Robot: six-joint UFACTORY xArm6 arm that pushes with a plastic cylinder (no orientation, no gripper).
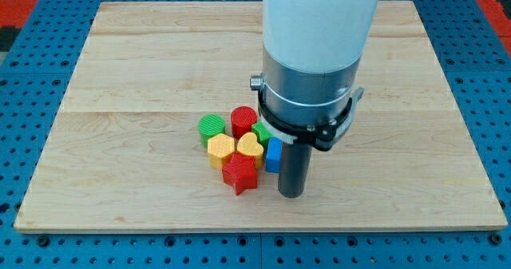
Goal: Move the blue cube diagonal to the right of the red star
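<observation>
The blue cube (273, 155) sits in a tight cluster near the board's middle, partly hidden behind my rod. The red star (239, 174) lies just to its lower left, at the cluster's bottom. My tip (291, 194) rests on the board right beside the blue cube, at its lower right, close to touching it. The wide white and grey arm body hides the board above the cluster's right side.
The cluster also holds a green cylinder (211, 127), a red cylinder (243, 120), a yellow hexagon-like block (220, 148), a yellow heart (250, 147) and a green block (263, 132) mostly hidden. All lie on the wooden board (120, 77) with a blue pegboard around it.
</observation>
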